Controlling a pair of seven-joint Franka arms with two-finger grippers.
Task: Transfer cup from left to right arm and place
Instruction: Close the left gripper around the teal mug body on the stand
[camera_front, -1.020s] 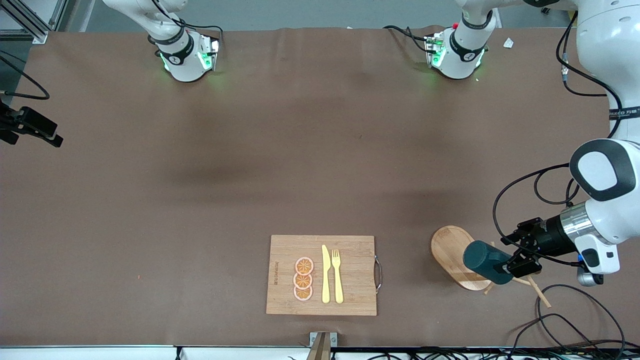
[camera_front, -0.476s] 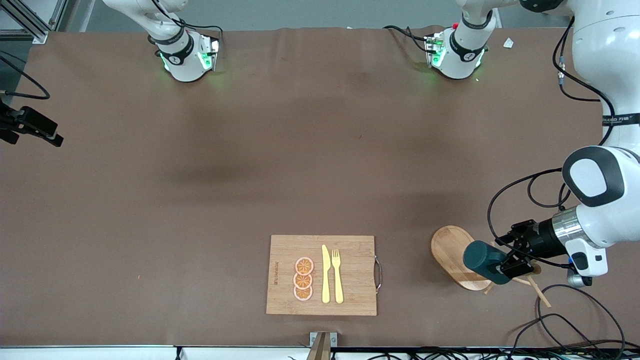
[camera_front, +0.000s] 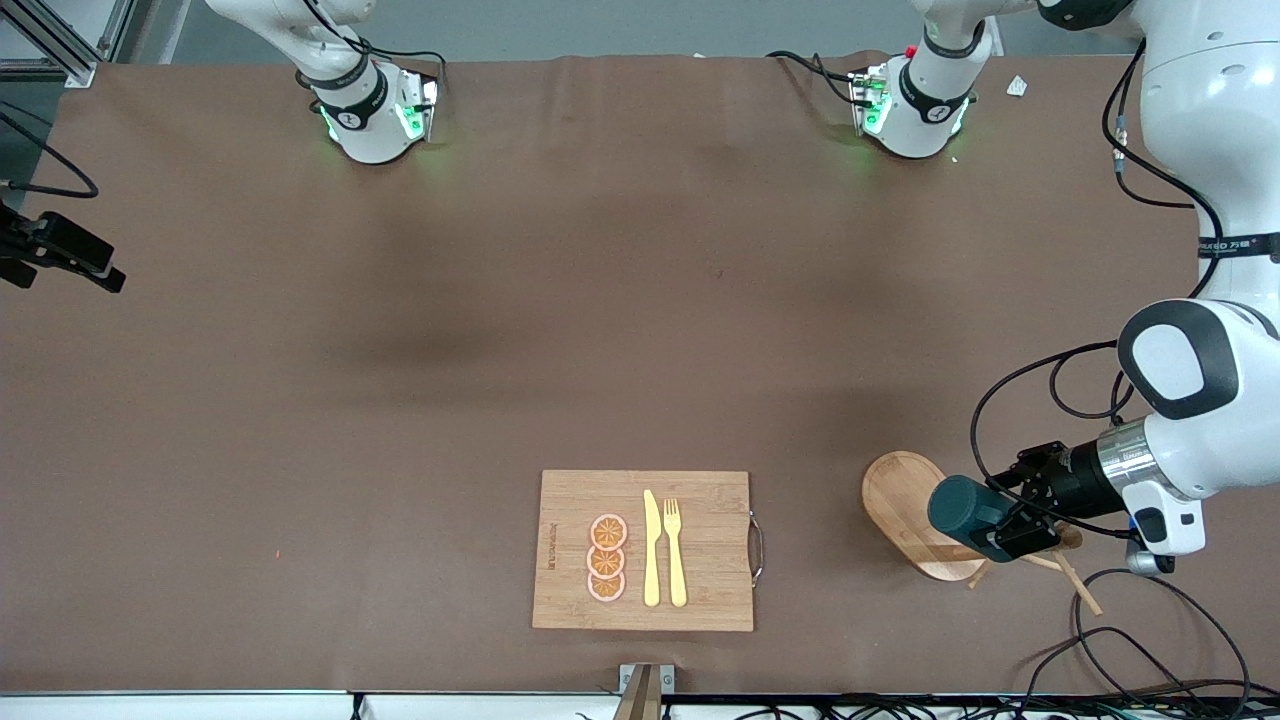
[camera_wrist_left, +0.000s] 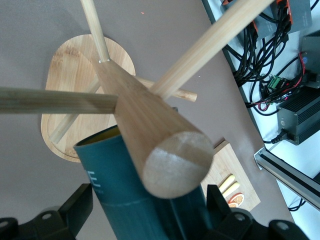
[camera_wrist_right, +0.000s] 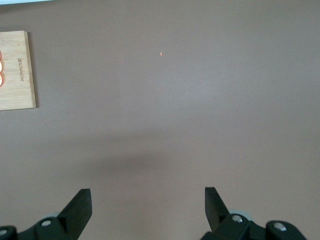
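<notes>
The dark teal cup (camera_front: 965, 515) hangs tilted on a peg of a wooden mug stand (camera_front: 900, 500) near the left arm's end of the table. In the left wrist view the cup (camera_wrist_left: 140, 200) shows its mustard inside under the stand's post (camera_wrist_left: 150, 135). My left gripper (camera_front: 1005, 530) is open, with one finger on each side of the cup's body (camera_wrist_left: 147, 205) and a narrow gap showing at each. My right gripper (camera_wrist_right: 147, 200) is open and empty, high over bare table, waiting.
A wooden cutting board (camera_front: 640, 550) with a yellow knife (camera_front: 651, 550), a fork (camera_front: 675, 550) and three orange slices (camera_front: 607, 558) lies near the front edge. Its corner shows in the right wrist view (camera_wrist_right: 15, 70). Loose cables (camera_front: 1120, 640) lie by the stand.
My left gripper has slid farther along the cup toward the stand. The cup has shifted only slightly. The right arm has not moved.
</notes>
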